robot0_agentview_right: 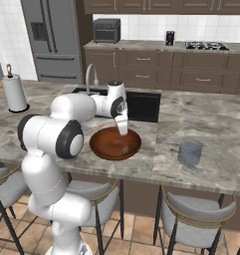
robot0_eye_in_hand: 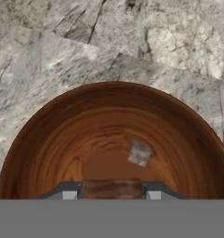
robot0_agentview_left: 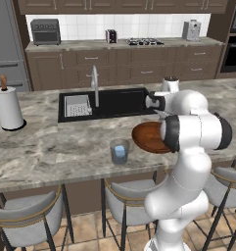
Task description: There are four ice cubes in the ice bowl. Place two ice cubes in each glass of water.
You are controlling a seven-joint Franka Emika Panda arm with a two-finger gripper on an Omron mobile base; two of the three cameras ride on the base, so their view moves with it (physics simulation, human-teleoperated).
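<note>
A: Where's the ice?
B: One ice cube lies in the ice bowl on the counter; the left glass holds ice.
A: And the gripper?
B: Above the bowl, jaws parted, gripping an ice cube.

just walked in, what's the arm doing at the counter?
It's moving ice from the wooden bowl into two glasses. The gripper hangs over the bowl, jaws part open around an ice cube, with another visible inside. The left glass already holds ice; what the right glass holds is unclear.
</note>
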